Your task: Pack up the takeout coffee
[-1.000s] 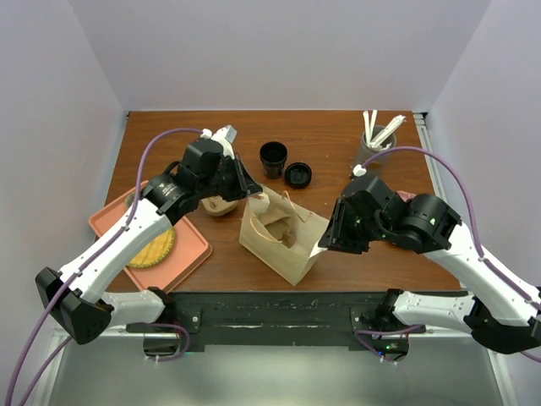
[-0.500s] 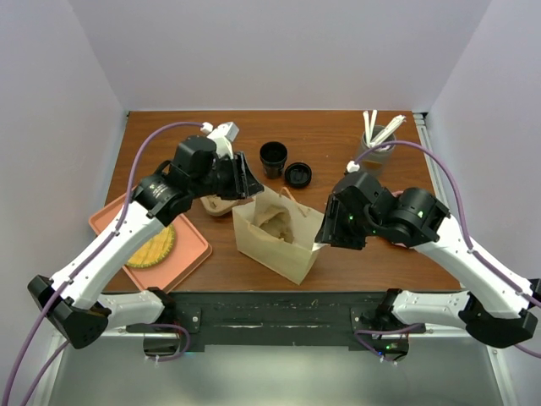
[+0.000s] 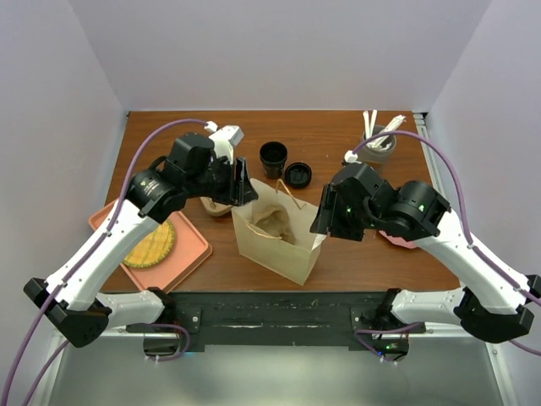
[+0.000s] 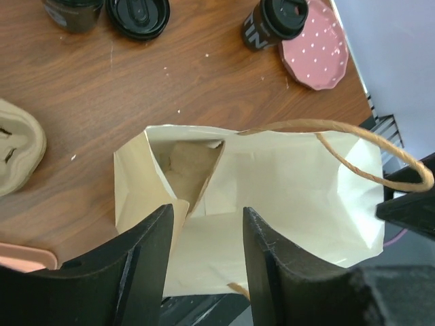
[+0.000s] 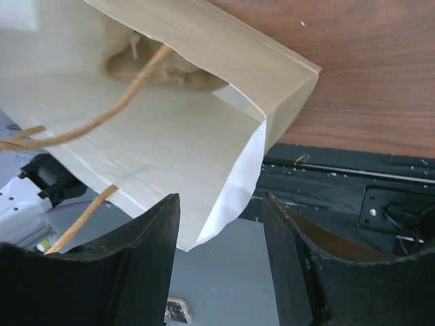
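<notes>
step in hand, as judged: set the bag mouth open to receive the coffee. the coffee stands upright on the table to the right of the bag, apart from it and just beside a pink dish; from above, the right arm hides it. do not confuse it with the lidless cup or the loose lid beyond the bag.

the left gripper hangs over the bag's left end, fingers apart, nothing pinched. the right gripper sits at the bag's right end, fingers likewise apart, a rim corner in the gap.

before you reach for the coffee, check that the mouth stands wide and the handle falls outside it. lift each gripper straight up off the rim so the bag does not tip. carry the coffee upright and lower it onto free floor inside the bag.
</notes>
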